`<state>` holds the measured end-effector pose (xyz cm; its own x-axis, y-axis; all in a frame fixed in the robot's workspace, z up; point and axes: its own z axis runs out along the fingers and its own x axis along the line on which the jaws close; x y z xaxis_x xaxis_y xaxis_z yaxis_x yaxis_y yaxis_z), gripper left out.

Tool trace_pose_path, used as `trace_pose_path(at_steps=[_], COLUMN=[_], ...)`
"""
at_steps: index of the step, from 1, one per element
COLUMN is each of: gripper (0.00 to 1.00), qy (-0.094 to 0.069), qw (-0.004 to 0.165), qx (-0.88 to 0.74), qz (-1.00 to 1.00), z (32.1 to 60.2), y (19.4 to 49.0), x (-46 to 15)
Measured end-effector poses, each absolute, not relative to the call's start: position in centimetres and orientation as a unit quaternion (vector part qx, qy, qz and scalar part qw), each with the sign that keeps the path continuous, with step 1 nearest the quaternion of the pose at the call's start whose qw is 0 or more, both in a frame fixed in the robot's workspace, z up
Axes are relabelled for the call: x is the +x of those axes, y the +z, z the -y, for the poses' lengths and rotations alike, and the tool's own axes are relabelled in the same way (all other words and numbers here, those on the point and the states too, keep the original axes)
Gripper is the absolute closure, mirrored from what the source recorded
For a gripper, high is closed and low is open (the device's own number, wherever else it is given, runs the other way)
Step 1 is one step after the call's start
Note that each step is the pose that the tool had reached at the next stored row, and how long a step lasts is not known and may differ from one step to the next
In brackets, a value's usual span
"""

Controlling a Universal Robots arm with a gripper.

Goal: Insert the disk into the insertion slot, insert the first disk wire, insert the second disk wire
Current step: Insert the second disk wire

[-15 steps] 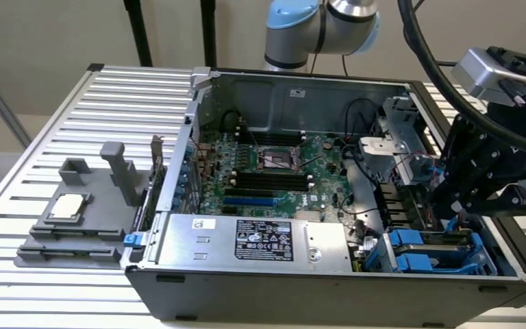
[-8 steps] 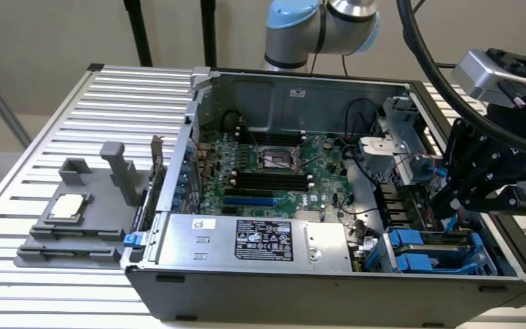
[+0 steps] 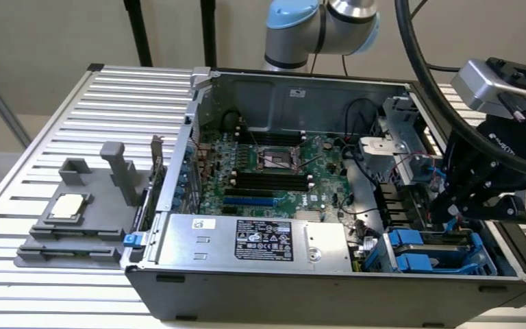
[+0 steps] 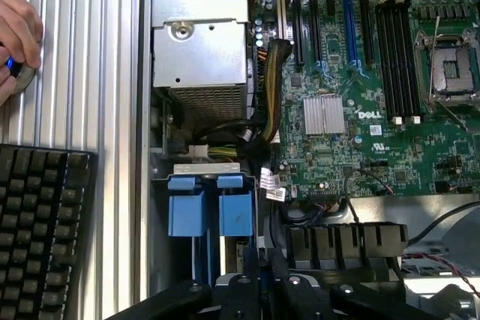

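Note:
My gripper (image 3: 453,214) hangs over the near right corner of the open computer case, just above the drive cage (image 3: 487,264). In the wrist view the gripper (image 4: 261,271) has its dark fingers (image 4: 250,273) drawn together, with a thin blue sliver between them that I cannot identify. Two bright blue carrier tabs (image 4: 212,213) stand side by side in the cage right ahead of the fingers; they are the blue carriers (image 3: 427,250) in the exterior view. Any labelled drive in them is hidden. Thin red and blue wires (image 3: 420,164) run beside the gripper.
The silver labelled power-supply box (image 3: 254,240) (image 4: 199,35) lies beside the cage, with a cable bundle (image 4: 266,95) and the green motherboard (image 3: 272,171) beyond. Outside the case are a hand (image 4: 16,43), a black keyboard (image 4: 41,230) and a grey fixture (image 3: 71,219).

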<state>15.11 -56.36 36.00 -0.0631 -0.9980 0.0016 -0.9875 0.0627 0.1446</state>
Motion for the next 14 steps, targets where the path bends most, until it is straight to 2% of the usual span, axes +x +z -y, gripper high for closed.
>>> trace_pose_path(at_steps=[14], gripper=[0.84], qy=[-0.062], qw=[0.04], qx=[0.686], qz=[0.724], z=[57.37], y=[35.05], x=[15.73])
